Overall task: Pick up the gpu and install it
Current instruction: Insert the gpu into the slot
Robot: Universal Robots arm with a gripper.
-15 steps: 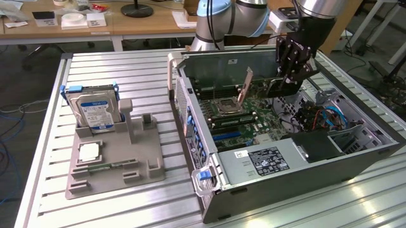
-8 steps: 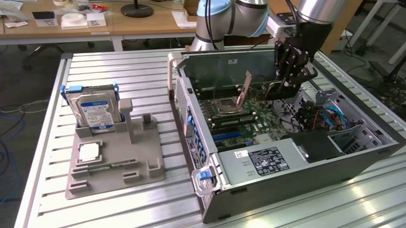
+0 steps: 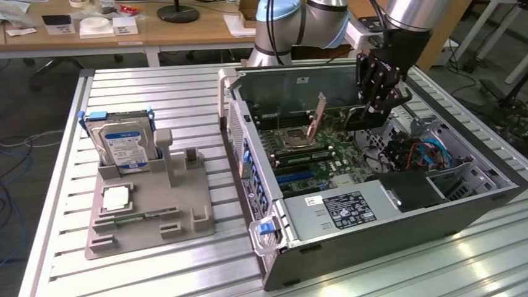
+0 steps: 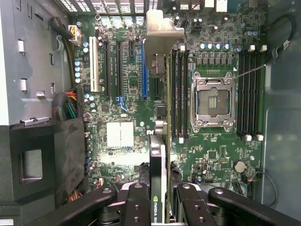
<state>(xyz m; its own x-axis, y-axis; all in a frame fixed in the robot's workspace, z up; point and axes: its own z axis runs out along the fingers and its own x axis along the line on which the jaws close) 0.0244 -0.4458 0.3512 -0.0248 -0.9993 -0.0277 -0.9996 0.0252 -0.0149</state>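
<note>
We see our gripper (image 3: pixel 375 105) clamped narrowly on the gpu (image 3: pixel 338 120), held on edge above the motherboard (image 3: pixel 330 162) inside the open case (image 3: pixel 371 226), at two o'clock from the CPU socket (image 3: pixel 295 135) in the exterior view.

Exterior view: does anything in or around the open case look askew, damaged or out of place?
Nothing stands out. The gpu hangs edge-down in the gripper, jaws shut on it, over the motherboard. The hard drive stands upright in its grey holder.
</note>
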